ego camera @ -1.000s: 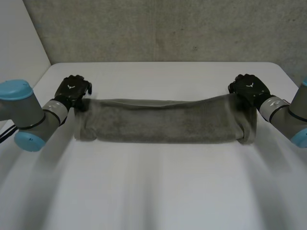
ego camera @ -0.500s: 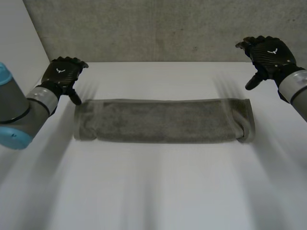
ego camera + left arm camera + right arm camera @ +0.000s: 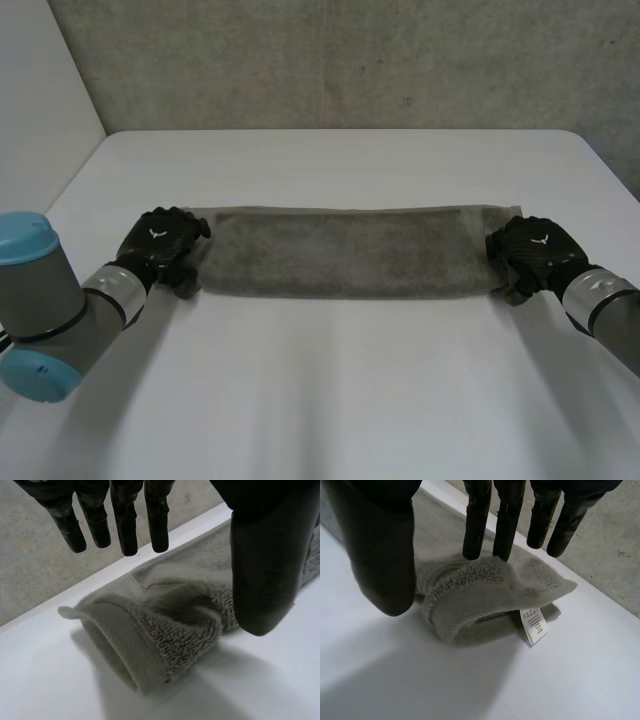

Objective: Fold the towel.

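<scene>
Hiding towel (image 3: 340, 252) end (partly): left hand (image 3: 160, 243)

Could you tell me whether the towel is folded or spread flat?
Folded: the towel lies as a long strip, its layers doubled at both ends.

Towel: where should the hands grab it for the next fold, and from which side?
Grip its two short ends, each from the outer side: the towel lies as a long doubled strip, and each end's layers bulge off the table, leaving room for a thumb beneath. The left hand and right hand hang open over those ends, so pinching all layers there looks easiest.
</scene>
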`<state>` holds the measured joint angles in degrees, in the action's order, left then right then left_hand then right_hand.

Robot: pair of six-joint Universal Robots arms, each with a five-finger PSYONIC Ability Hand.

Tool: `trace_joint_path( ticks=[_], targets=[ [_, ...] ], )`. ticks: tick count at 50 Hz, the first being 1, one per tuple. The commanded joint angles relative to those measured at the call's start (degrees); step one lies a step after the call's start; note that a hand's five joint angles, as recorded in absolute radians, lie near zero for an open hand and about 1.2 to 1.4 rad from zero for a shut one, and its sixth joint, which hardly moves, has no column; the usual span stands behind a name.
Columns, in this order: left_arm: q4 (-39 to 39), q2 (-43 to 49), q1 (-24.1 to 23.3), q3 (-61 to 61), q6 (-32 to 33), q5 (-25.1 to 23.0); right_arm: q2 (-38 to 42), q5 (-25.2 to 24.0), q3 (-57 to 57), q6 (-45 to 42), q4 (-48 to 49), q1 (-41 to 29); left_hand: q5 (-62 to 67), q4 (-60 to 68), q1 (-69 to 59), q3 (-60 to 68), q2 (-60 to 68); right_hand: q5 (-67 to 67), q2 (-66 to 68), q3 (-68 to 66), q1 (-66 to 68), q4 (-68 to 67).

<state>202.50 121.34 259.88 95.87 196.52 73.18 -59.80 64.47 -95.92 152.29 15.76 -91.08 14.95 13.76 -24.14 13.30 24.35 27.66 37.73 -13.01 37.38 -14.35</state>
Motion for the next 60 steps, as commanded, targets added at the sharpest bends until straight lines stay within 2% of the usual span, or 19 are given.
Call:
trace_joint_path(
  ticks=[1, 2, 3, 4, 8, 16, 18, 22, 26, 37, 41, 53, 55, 56, 57, 59, 60],
  targets=[
    [1.49, 3.29, 0.02, -2.53, -0.08, 1.96, 4.33, 0.57, 2.49, -1.03, 3.22, 0.2, 1.24, -3.76, -2.06, -3.3, 1.84, 3.7, 3.63, 3.01, 3.99, 4.35],
    [1.58, 3.9, 0.02, -2.88, 0.01, 2.22, 4.42, 0.83, 2.84, -1.47, 3.31, 0.81, 2.08, -3.76, -2.89, -3.3, 2.67, 10.2, 10.14, 3.01, 10.49, 4.35],
    [1.58, 3.9, 0.02, -2.88, 0.01, 2.23, 4.42, 0.83, 2.84, -1.47, 3.31, 0.82, 2.08, -3.76, -2.9, -3.3, 2.68, 10.27, 10.2, 3.01, 10.55, 4.35],
    [1.67, 4.51, 0.02, -3.32, 0.01, 2.31, 4.25, 1.09, 3.11, -1.99, 3.31, 1.86, 2.92, -3.76, -3.73, -3.3, 3.51, 18.76, 18.69, 3.01, 19.05, 4.35],
    [1.75, 5.66, 0.11, -4.55, 0.18, 2.58, 3.99, 1.27, 3.46, -3.32, 3.22, 3.63, 4.1, -3.76, -4.91, -3.3, 4.7, 20.87, 20.8, 3.01, 21.15, 4.35],
    [2.02, 7.33, 1.25, -6.92, 4.39, 6.26, 3.02, 0.75, 3.99, -7.01, 3.04, 6.27, 5.62, -3.76, -6.43, -3.3, 6.21, 10.6, 10.54, 3.01, 10.89, 4.35],
    [1.76, 7.33, 1.6, -6.84, 4.75, 6.53, 2.84, 0.92, 3.55, -7.19, 2.52, 6.35, 5.45, -3.76, -6.26, -3.3, 6.05, 5.24, 5.17, 3.01, 5.52, 4.35],
    [1.32, 5.32, 1.86, -5.17, 4.4, 6.44, 2.58, 1.01, 2.84, -6.57, 2.52, 5.74, 4.78, -3.76, -5.59, -3.3, 5.37, 3.37, 3.3, 3.01, 3.66, 4.35],
    [1.32, 2.85, 1.42, -3.06, 4.31, 6.18, 1.88, 1.45, 1.62, -6.22, 2.52, 4.34, 4.78, -3.76, -5.59, -3.3, 5.37, -9.38, -9.44, 3.01, -9.09, 4.35],
    [1.49, -2.43, -2.62, 2.57, 4.4, 5.92, -0.67, 1.45, -0.85, -3.77, 2.52, 3.8, 4.44, -3.76, -5.25, -3.3, 5.04, -9.58, -9.65, 3.01, -9.3, 4.35],
    [1.58, -1.46, -2.71, 2.04, 4.75, 5.92, 0.46, 1.19, -0.23, -1.04, 2.78, 3.89, 4.44, -3.76, -5.25, -3.3, 5.04, -8.91, -8.98, 3.01, -8.62, 4.35],
    [2.37, 2.23, -1.74, -1.03, 5.28, 6.01, 5.74, 2.5, 3.45, -0.59, 2.78, 3.98, 5.28, -3.76, -6.09, -3.3, 5.87, -5.71, -5.78, 3.01, -5.43, 4.35],
    [2.55, 2.58, -1.65, -1.65, 5.19, 6.01, 5.74, 3.12, 3.72, -0.86, 2.69, 4.07, 6.79, -3.76, -7.61, -3.3, 7.39, -5.88, -5.95, 3.01, -5.59, 4.35],
    [2.72, 3.02, -1.48, -2.17, 5.19, 6.01, 5.48, 3.55, 3.72, -0.86, 2.61, 4.33, 13.96, -3.76, -14.77, -3.3, 14.55, -5.71, -5.78, 3.01, -5.43, 4.35],
    [2.72, 3.02, -1.48, -2.18, 5.19, 6.01, 4.87, 3.65, 3.64, -0.42, 2.52, 4.51, 14.03, -3.76, -14.84, -3.3, 14.62, -5.55, -5.61, 3.01, -5.26, 4.35],
    [2.72, 3.46, -0.69, -2.79, 5.19, 5.92, 4.25, 3.65, 3.55, -0.07, 2.52, 4.6, 29.44, -3.76, -30.25, -3.3, 30.04, -4.54, -4.61, 3.01, -4.26, 4.35],
    [2.72, 3.46, -0.69, -2.79, 5.19, 5.92, 3.55, 3.56, 3.37, 0.28, 2.6, 4.6, 29.5, -3.76, -30.32, -3.3, 30.1, -3.87, -3.94, 3.01, -3.58, 4.35]
  ],
)
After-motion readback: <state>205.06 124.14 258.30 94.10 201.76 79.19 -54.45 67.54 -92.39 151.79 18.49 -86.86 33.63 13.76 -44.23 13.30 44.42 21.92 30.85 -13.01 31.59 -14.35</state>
